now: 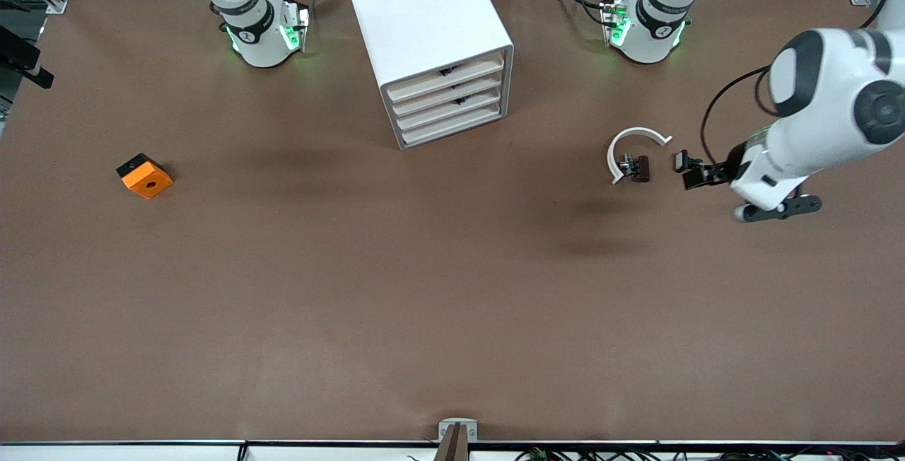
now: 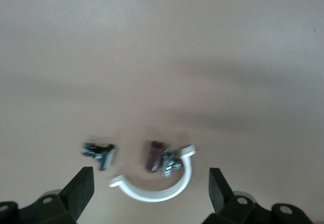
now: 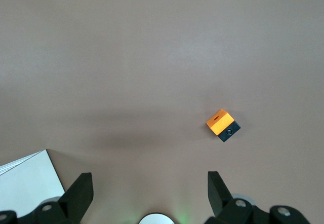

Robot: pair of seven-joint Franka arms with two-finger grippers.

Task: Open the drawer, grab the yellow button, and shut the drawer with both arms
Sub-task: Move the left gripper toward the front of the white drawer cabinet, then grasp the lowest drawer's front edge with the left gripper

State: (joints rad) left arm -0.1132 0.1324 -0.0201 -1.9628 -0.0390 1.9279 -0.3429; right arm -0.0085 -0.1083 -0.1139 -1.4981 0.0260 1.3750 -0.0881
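Observation:
The white four-drawer cabinet (image 1: 424,22) stands at the middle of the table near the robots' bases. Its cream drawer fronts (image 1: 449,97) are all pushed in. A corner of it shows in the right wrist view (image 3: 25,183). The button is out of view. My left gripper (image 1: 696,172) is open and empty, well above the table beside a white arc (image 1: 636,131). In the left wrist view (image 2: 150,191) the arc (image 2: 152,195) lies between its fingers. My right gripper (image 3: 149,193) is open and empty, high above the table, and shows at the left edge of the front view.
Small dark parts (image 1: 635,166) lie inside the arc, with another (image 2: 99,153) just outside it. An orange cube with a hole (image 1: 145,177) sits toward the right arm's end of the table and shows in the right wrist view (image 3: 221,124).

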